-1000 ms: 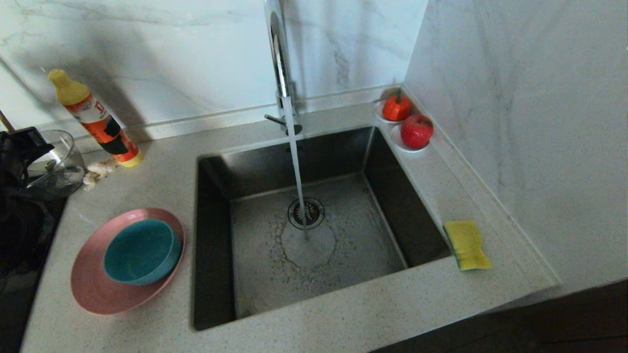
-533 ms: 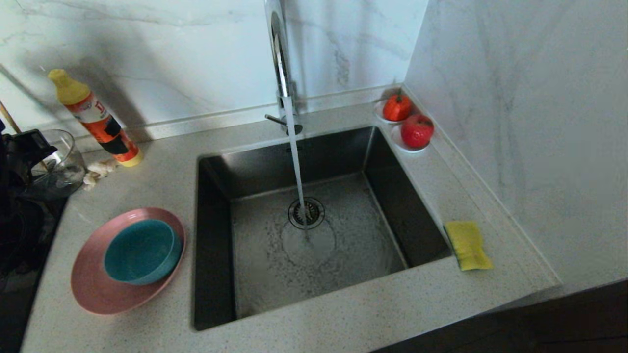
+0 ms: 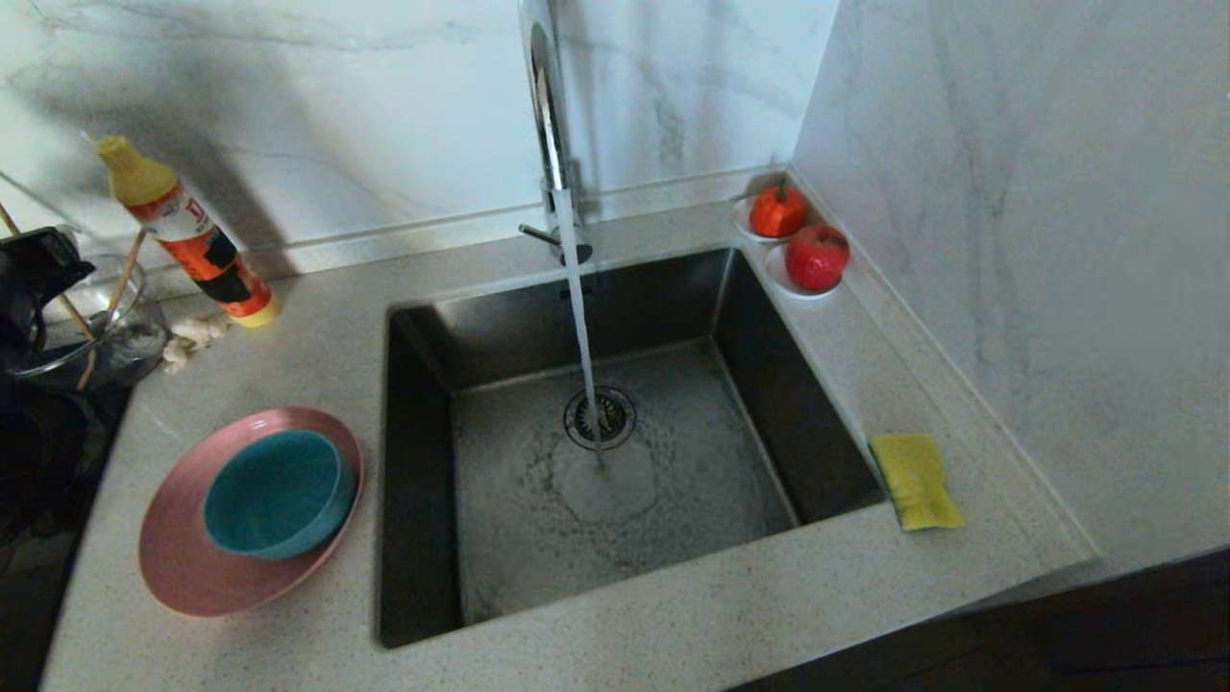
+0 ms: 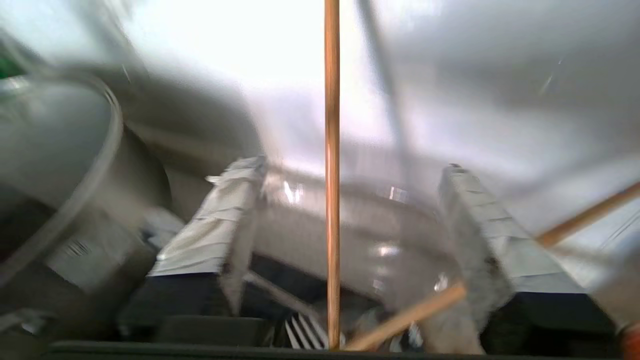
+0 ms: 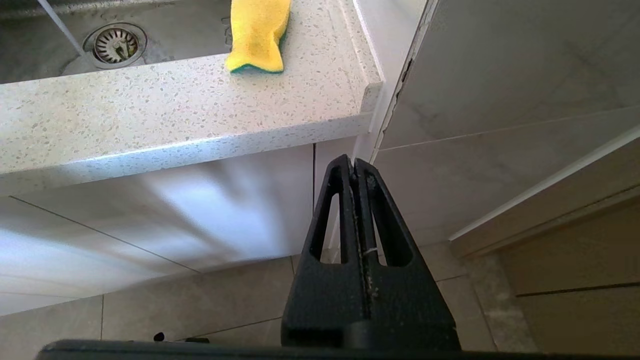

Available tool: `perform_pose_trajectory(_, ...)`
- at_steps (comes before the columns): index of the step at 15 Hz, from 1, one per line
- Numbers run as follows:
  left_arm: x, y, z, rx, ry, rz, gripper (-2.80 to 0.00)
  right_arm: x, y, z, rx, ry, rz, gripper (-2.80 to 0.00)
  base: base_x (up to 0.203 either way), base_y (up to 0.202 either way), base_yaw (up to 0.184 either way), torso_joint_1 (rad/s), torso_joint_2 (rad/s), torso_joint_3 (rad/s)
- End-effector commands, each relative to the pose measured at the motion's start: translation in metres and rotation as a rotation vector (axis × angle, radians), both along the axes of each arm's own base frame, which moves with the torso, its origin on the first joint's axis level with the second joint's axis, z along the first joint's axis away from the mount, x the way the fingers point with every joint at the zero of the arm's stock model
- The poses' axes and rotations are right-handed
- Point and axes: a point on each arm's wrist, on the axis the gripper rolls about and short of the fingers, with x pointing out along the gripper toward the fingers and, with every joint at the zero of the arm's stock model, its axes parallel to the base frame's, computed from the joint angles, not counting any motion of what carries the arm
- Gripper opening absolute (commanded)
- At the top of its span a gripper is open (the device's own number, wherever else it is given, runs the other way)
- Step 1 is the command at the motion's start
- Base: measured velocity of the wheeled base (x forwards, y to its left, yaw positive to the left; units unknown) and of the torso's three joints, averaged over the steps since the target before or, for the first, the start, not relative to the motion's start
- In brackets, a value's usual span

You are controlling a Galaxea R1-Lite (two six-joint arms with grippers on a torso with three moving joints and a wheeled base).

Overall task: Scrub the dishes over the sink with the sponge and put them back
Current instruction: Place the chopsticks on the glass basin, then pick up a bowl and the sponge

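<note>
Left tool (image 4: 345, 250): its two taped fingers (image 4: 215, 235) stand well apart over the glass bowl (image 3: 106, 327) at the far left of the tabletop (image 3: 673, 615) — nothing is clamped between them.
Chopsticks (image 4: 332, 175): two thin wooden sticks stand loose in the glass bowl; one rises straight up through the gap between the left tool's fingers without touching either, the other leans away past one finger.
Right tool (image 5: 356, 172): parked low, below the tabletop's front edge and beside the cabinet face, its black fingers pressed together on nothing.
Plate (image 3: 183, 567): wide and pink, on the tabletop nearer the robot than the left tool, between that tool and the sink (image 3: 423, 481).
Bowl (image 3: 279, 492): teal, sitting inside the plate, toward its sink side.
Sponge (image 3: 915, 479): yellow, lying flat on the tabletop at the sink's right rim, well apart from the left tool and above and ahead of the right tool; a thin green layer shows at its edge in the right wrist view.
Sink: steel basin with a round drain (image 3: 600, 417), far to the right of the left tool.
Tap (image 3: 550, 125): chrome, at the sink's back edge — water runs from it down beside the drain.
Bottle (image 3: 187, 235): orange with a yellow cap, leaning just beyond the glass bowl.
Fruit (image 3: 815, 256): two red pieces on white saucers at the back right corner.
</note>
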Motion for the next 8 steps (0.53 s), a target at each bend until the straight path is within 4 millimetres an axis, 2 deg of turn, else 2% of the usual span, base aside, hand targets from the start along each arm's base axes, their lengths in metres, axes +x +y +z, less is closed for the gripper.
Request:
perform_pose_trajectory(1, -0.02, -0.011, 0.041, 0.01, -0.068, -0.006, 0.0, 0.0, 0.0, 0.0, -0.001, 0.002, 0.0, -2.8, 0.0, 0.0, 0.0, 0.0, 0.0, 0.0)
perform_pose_trajectory(4, -0.047, -0.026, 0.08, -0.016, -0.101, -0.014, 0.0, 0.0, 0.0, 0.0, 0.0, 0.001, 0.0, -2.8, 0.0, 0.0, 0.0, 0.0, 0.0, 0.0)
perform_pose_trajectory(8, -0.089, -0.042, 0.114, -0.049, -0.104, -0.003, 0.0, 0.0, 0.0, 0.0, 0.0, 0.0, 0.001, -2.8, 0.0, 0.0, 0.0, 0.0, 0.0, 0.0)
